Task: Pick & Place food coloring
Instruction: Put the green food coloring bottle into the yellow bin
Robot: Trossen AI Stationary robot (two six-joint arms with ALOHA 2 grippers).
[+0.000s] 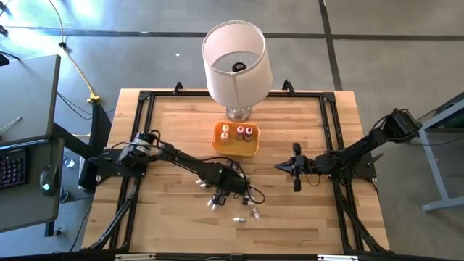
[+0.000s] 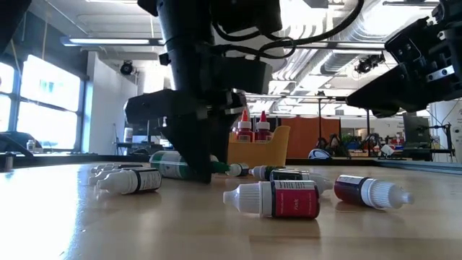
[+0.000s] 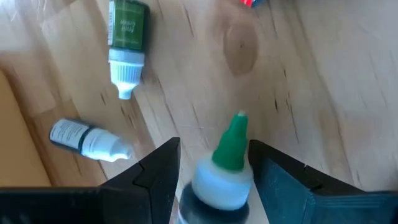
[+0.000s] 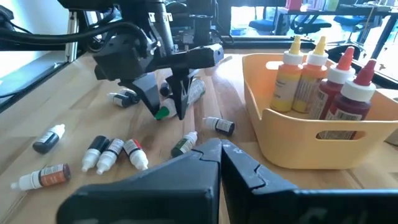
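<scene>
Down among the scattered food coloring bottles [image 1: 233, 210], the left claw [image 3: 211, 180] stands spread around a green-capped bottle [image 3: 225, 163], poised to pinch. Right claw [image 1: 280, 167] waits pressed together beside the orange tray [image 1: 235, 148].

one orange tray [image 1: 235, 147] with four bottles [image 4: 323, 78] standing in it, one lampshade [image 1: 235, 58].

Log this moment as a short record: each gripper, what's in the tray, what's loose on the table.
left gripper: low over the table, open fingers either side of a green-capped bottle lying there, not yet closed
right gripper: shut, empty, waiting right of the tray
tray: four bottles upright, two yellow, two red
loose bottles: several lying on the table around the left gripper
lampshade: behind the tray
</scene>
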